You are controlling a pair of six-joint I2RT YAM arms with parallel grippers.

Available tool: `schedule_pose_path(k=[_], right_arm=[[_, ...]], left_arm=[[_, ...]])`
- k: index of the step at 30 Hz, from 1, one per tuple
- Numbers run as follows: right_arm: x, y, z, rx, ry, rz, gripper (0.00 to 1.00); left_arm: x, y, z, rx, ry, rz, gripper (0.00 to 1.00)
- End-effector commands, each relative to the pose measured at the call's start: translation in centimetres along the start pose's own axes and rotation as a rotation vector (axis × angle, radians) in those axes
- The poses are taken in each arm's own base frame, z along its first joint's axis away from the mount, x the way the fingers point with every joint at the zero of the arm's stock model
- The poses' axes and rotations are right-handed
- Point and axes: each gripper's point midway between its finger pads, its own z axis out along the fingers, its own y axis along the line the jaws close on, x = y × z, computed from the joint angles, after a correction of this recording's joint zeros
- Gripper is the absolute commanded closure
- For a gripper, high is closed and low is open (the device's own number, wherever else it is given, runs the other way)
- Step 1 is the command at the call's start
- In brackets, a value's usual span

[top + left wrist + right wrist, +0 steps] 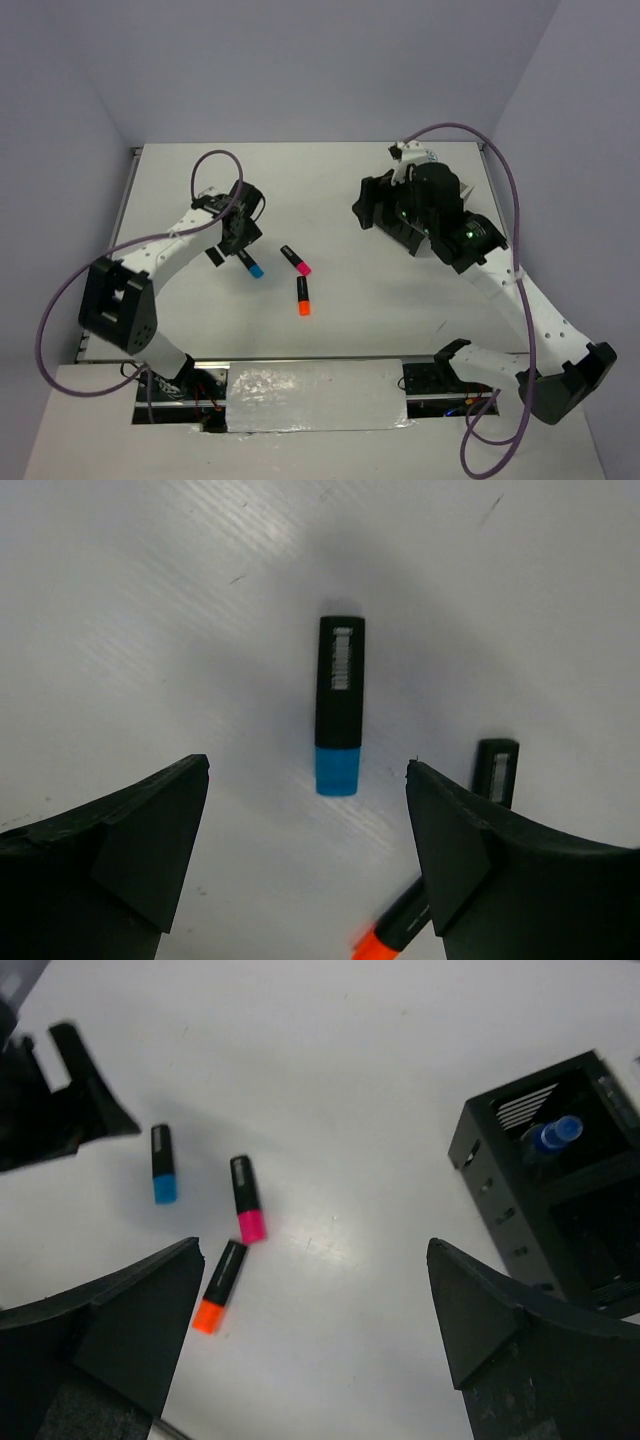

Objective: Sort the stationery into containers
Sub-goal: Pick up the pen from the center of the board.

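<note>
My left gripper (pixel 305 775) hangs spread wide above the table (pixel 350 180). The blue-capped highlighter (pixel 338 705) lies flat in line with the gap between its fingers, just ahead of the tips, untouched, with its cap toward the wrist. The pink-capped highlighter (pixel 246 1198) and the orange-capped highlighter (pixel 219 1286) lie near on its right, apart from it. My right gripper (pixel 315 1250) is spread too and holds nothing. It sits between those highlighters and the black organiser box (pixel 500 1175), where a blue-white marker (pixel 555 1133) stands in one compartment.
</note>
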Motion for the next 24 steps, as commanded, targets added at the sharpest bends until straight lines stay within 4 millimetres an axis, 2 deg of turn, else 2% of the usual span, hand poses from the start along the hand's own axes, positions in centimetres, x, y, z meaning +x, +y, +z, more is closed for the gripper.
schedule_pose_path(k=[1, 3, 4, 5, 9, 13, 16, 17, 19, 22, 24], right_arm=[[2.2, 1.8, -0.5, -0.065, 0.010, -0.016, 0.00], [2.0, 2.9, -1.8, -0.108, -0.025, -0.020, 0.00], [2.6, 2.9, -2.0, -0.113, -0.018, -0.017, 0.00], [2.4, 3.0, -2.7, -0.120, -0.036, -0.015, 0.00], [2.9, 3.4, -3.6, -0.137, -0.040, -0.015, 0.00], [3.1, 3.4, -3.9, -0.136, -0.038, -0.018, 0.00], [3.1, 3.7, -3.9, -0.147, -0.037, -0.018, 0.00], [3.1, 3.8, -3.9, -0.151, -0.036, -0.017, 0.00], [3.0, 4.0, -3.8, -0.156, -0.038, -0.017, 0.00], [3.0, 4.3, -3.8, -0.164, -0.040, -0.012, 0.00], [3.1, 4.4, -3.7, -0.169, -0.041, -0.015, 0.00]], left_arm=[[-1.2, -1.9, 1.2, -0.023, 0.003, -0.049, 0.08], [-1.0, -2.4, 2.9, -0.046, 0.030, -0.045, 0.09], [-0.8, -2.6, 3.5, -0.045, 0.044, -0.036, 0.09], [-0.4, -2.6, 4.6, -0.063, 0.062, -0.032, 0.10], [0.8, -2.4, 6.6, -0.112, 0.111, -0.015, 0.12], [2.3, -2.2, 7.9, -0.118, 0.147, -0.007, 0.20], [2.8, -2.1, 8.3, -0.112, 0.158, -0.007, 0.32], [3.1, -1.8, 8.5, -0.116, 0.164, -0.001, 0.33], [3.5, -1.5, 8.8, -0.123, 0.168, 0.004, 0.48], [3.9, -1.0, 9.3, -0.139, 0.179, 0.004, 0.56], [4.1, -0.9, 9.5, -0.136, 0.179, 0.005, 0.56]])
